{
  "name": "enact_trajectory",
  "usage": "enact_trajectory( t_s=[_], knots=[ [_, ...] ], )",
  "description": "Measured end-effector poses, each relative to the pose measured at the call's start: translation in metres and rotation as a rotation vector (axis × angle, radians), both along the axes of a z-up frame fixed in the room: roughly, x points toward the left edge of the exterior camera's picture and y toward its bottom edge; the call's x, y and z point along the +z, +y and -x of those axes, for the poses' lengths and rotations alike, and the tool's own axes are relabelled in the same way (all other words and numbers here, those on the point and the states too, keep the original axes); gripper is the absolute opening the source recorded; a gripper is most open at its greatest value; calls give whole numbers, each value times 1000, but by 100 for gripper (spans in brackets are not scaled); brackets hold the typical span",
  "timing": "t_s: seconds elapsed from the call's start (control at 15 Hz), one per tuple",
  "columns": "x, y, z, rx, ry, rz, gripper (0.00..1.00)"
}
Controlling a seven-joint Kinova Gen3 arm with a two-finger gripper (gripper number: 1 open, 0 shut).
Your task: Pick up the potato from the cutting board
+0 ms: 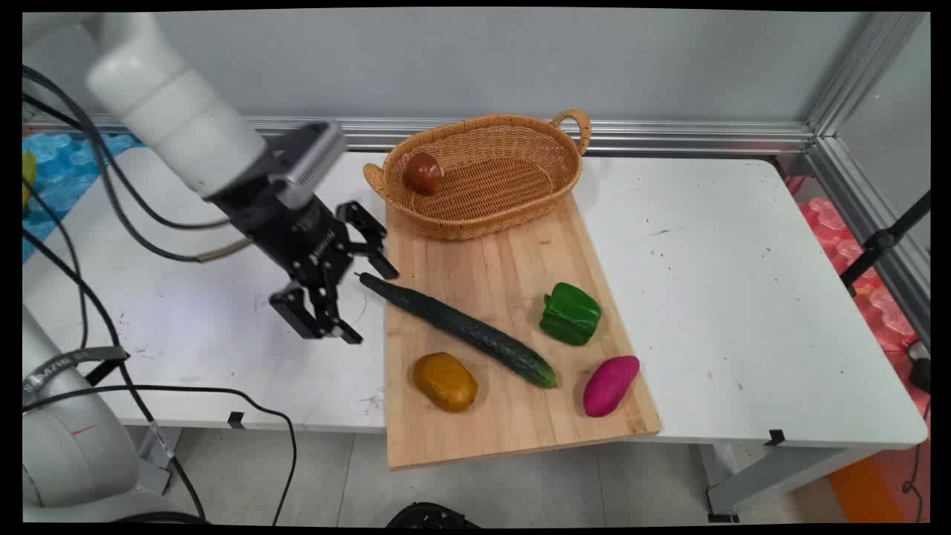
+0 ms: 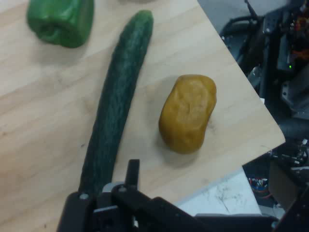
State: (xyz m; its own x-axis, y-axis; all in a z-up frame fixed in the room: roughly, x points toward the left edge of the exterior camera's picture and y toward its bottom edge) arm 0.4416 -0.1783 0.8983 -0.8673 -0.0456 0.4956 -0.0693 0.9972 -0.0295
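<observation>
My black gripper [image 1: 371, 305] hangs open just off the left edge of a wooden cutting board [image 1: 513, 245], with nothing between its fingers. Closest to it is the stem end of a long dark green cucumber [image 1: 461, 331], which lies slantwise on the board. In the hand view the cucumber [image 2: 118, 96] runs up from the gripper's linkage at the bottom edge. A yellow-brown potato [image 1: 445, 381] lies beside it near the board's front left corner, and it also shows as the potato [image 2: 188, 113] in the hand view.
A green bell pepper [image 1: 570, 313] and a magenta sweet potato [image 1: 610, 385] lie on the board's right half; the pepper [image 2: 60, 19] also shows in the hand view. A wicker basket [image 1: 520, 200] at the board's far end holds a brown round item [image 1: 423, 173]. Black cables hang at the left.
</observation>
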Motion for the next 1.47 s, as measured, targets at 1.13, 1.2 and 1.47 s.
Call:
enact_trajectory(
  t_s=[1.13, 1.2, 1.47],
  knots=[
    [-85, -23, 105, -224, -146, -18, 100],
    [-88, -24, 109, -232, -153, -20, 100],
    [-101, -27, 122, -251, -175, -21, 100]
  ],
)
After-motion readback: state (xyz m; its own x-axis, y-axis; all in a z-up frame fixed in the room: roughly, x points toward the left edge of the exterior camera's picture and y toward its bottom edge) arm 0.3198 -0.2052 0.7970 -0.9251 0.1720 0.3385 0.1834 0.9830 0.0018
